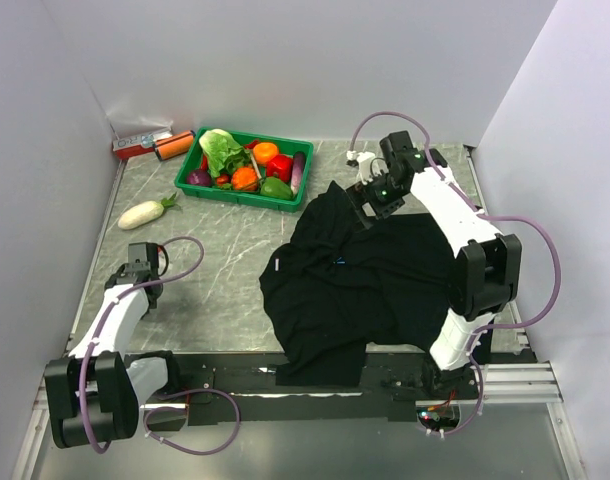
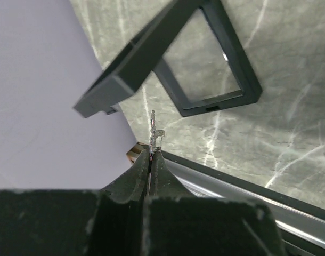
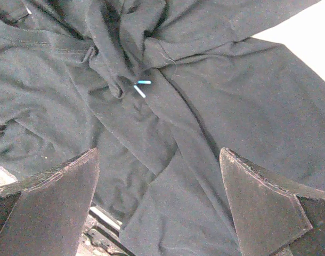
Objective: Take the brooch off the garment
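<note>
So the left gripper point(image 2: 152, 154) is pinched fully closed, with the brooch point(image 2: 155, 130) poking out of its tips, a tiny sparkly silvery-white thing. That's over at the left side of the table point(image 1: 225, 240), well apart from the garment point(image 1: 385, 280). Just past the fingertips a black case point(image 2: 216, 103) lies open on the marble, and you can see the tabletop through its clear window.

Meanwhile the right gripper point(image 3: 158, 154) hangs over the far middle part of the black shirt, fingers spread wide and holding nothing. Two little light-blue slivers point(image 3: 141, 87) sit in the folds below it; can't tell what they are.

Far side, the green tray point(image 1: 235, 197) holds lettuce point(image 1: 222, 150), a red pepper point(image 1: 279, 166), a green pepper point(image 1: 276, 187), two orange veggies point(image 1: 245, 178) and an eggplant point(image 1: 298, 170). A white radish point(image 1: 145, 212) lies left of the tray.
</note>
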Robot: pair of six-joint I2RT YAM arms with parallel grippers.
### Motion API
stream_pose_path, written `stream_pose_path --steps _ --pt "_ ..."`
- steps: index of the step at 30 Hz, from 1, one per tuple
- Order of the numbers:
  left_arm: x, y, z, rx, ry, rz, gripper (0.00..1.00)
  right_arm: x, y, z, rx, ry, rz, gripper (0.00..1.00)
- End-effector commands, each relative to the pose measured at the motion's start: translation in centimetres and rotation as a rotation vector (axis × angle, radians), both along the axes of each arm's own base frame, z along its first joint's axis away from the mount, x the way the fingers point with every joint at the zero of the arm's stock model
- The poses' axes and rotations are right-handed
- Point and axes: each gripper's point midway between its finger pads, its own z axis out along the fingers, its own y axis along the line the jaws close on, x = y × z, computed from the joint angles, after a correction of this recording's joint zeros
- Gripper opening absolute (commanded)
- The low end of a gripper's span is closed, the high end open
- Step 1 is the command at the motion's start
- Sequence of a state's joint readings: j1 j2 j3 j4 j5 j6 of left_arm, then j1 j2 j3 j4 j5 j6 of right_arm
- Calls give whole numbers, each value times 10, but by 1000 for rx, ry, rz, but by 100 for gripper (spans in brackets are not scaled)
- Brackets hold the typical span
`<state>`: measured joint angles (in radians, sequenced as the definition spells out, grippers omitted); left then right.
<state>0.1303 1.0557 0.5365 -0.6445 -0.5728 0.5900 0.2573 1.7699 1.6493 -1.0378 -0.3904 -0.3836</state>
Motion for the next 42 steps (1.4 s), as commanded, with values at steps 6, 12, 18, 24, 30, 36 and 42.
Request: stream_pose_path --steps 6,12,18,24,30,36,42 --pt "16 -8 -10 -71 -36 6 1 -12 18 20 16 -44 59 100" --pt "23 -6 -12 -59 -26 -10 1 -18 28 22 6 -61 96 100" --pt "33 -5 -11 -51 -40 -37 1 -28 37 21 -6 -67 149 100" --pt "48 0 -8 -28 -53 -40 1 -34 43 22 -16 -76 186 100" --pt "52 3 -16 -22 -21 -33 1 -36 41 20 -26 -71 190 100" --pt "48 -2 -28 -58 8 -20 1 -36 44 18 -25 -66 198 100" --pt "49 -11 -33 -92 10 -11 1 -36 46 18 -25 -64 203 100"
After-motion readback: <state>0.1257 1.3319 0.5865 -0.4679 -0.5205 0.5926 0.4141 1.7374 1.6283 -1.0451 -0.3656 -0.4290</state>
